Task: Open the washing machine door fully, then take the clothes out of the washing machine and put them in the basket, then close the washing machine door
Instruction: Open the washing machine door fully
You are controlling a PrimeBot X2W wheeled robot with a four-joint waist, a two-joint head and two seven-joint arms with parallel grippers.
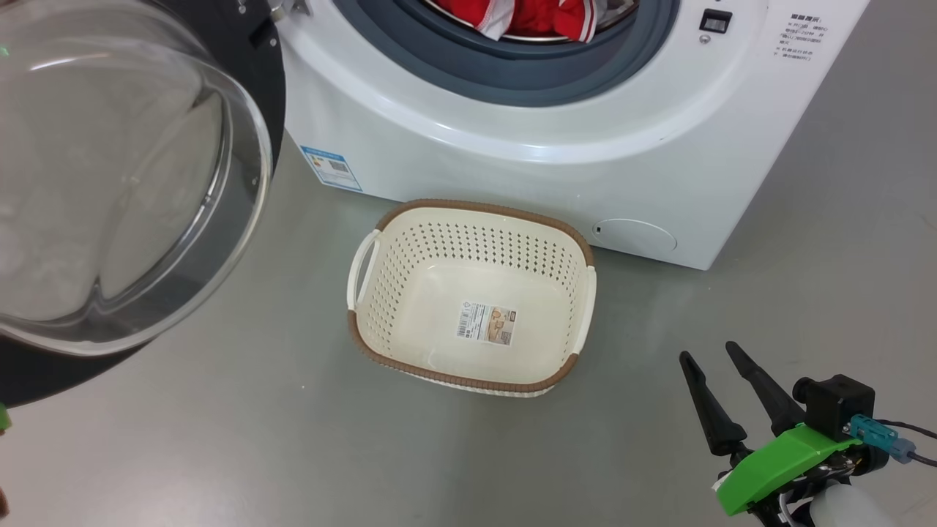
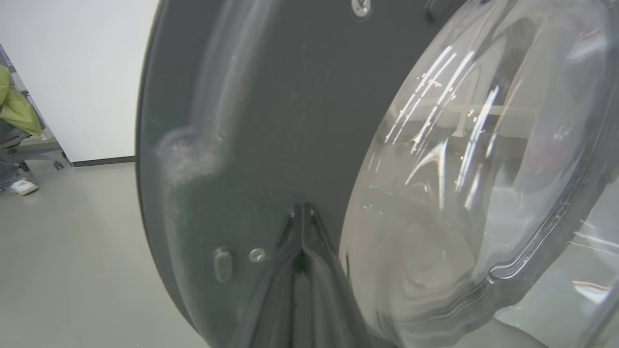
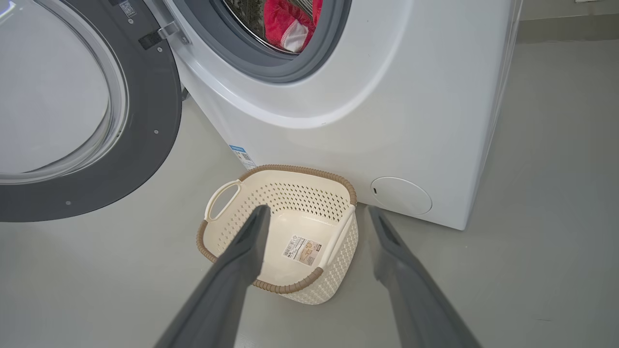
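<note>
While right claw (image 1: 708,351) wide apart, empty, left claw (image 2: 302,210) closed against door (image 2: 242,121).

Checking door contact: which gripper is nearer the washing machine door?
Left. Left gripper, shut, is right at the washing machine door; right gripper, open, sits to the right of the basket.

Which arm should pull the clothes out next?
Right, probably: the right gripper is open and free near the basket, with the clothes in view; the left gripper is shut, tips at the door.
</note>
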